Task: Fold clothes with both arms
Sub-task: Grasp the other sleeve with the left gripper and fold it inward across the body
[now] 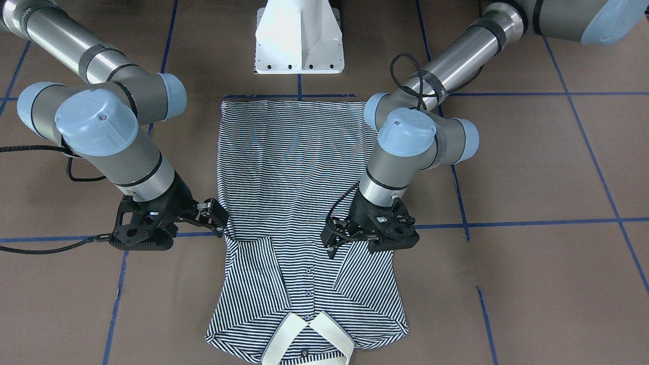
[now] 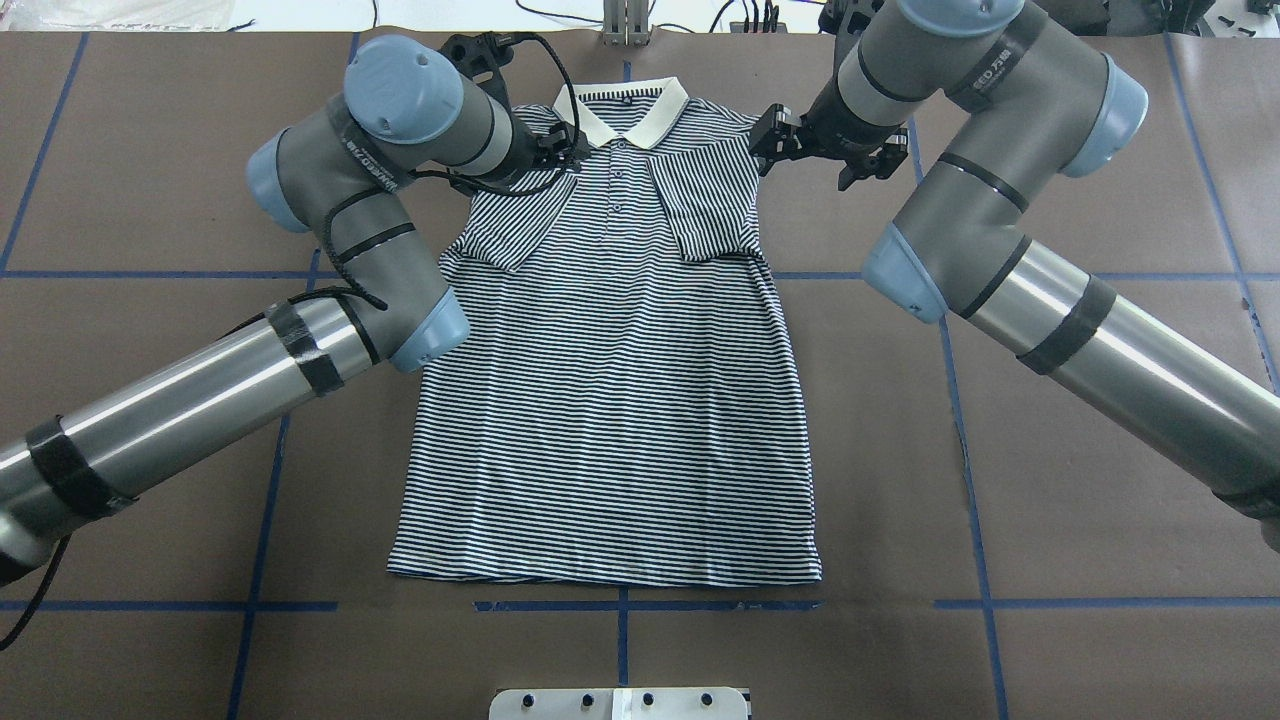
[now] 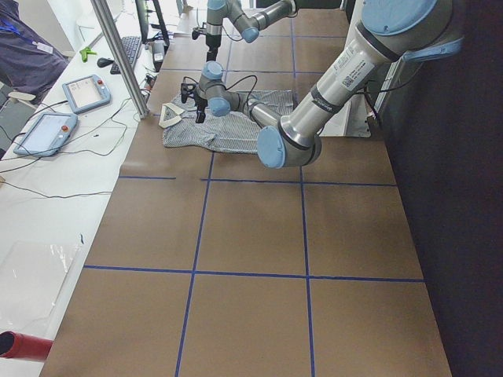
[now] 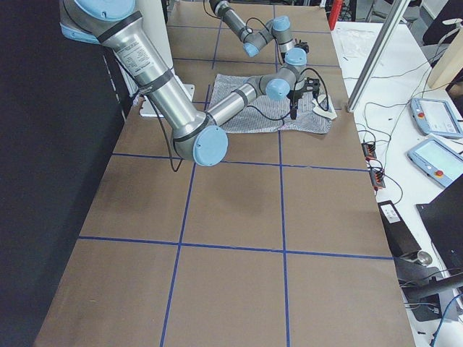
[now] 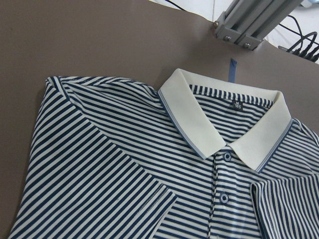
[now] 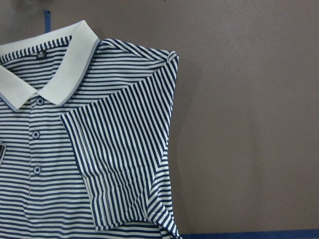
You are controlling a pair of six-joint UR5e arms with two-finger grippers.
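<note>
Navy-and-white striped, the polo shirt (image 2: 610, 400) lies flat and front up on the brown worktop (image 2: 1050, 450). Its cream collar (image 2: 620, 110) points away from the robot, and both sleeves (image 2: 705, 210) are folded in over the chest. The left gripper (image 1: 332, 241) hangs over one shoulder area, the right gripper (image 1: 219, 218) just beside the opposite edge. Their fingers are open.

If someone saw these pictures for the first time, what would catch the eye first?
A navy-and-white striped polo shirt lies flat at the middle of the table, both short sleeves folded inward over its chest. The left end effector and the right end effector hang by its shoulders, either side of the cream collar.
</note>
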